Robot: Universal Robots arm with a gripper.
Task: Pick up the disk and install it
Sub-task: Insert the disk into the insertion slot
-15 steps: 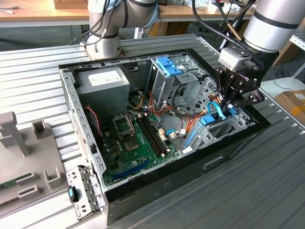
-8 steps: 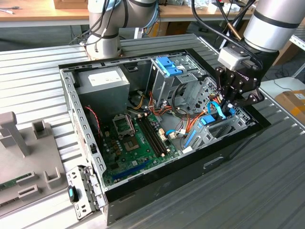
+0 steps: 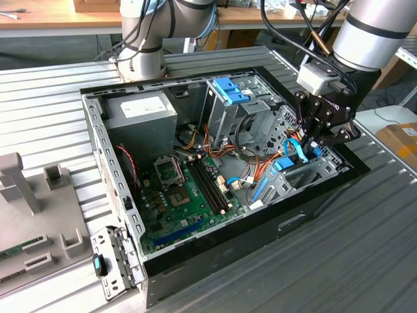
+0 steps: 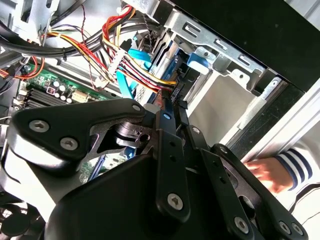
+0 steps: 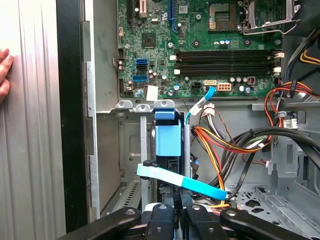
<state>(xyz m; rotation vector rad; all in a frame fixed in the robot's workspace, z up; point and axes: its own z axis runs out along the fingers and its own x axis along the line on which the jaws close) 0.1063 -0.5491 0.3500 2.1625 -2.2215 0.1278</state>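
The disk (image 5: pixel 167 140) stands on edge in the metal drive bay at the front corner of the open computer case (image 3: pixel 306 202), its bright blue frame facing up. A light blue flat cable (image 5: pixel 185 181) crosses over it, and orange and yellow wires run alongside. In the exterior view the disk's blue edge (image 3: pixel 287 164) sits low at that view's right. My gripper (image 3: pixel 311 145) hangs straight above it, black fingers pointing down. The fingertips (image 4: pixel 167 116) are closed on the disk's end in both wrist views, and the gripper (image 5: pixel 177 220) is holding it.
The green motherboard (image 3: pixel 176 195) fills the case floor. A grey box with a white sticker (image 3: pixel 140 111) and a metal cage with a blue latch (image 3: pixel 229 89) stand at the back. A person's hand (image 5: pixel 4 75) rests on the ribbed table top beside the case. A grey fixture (image 3: pixel 32 208) lies at the exterior view's left.
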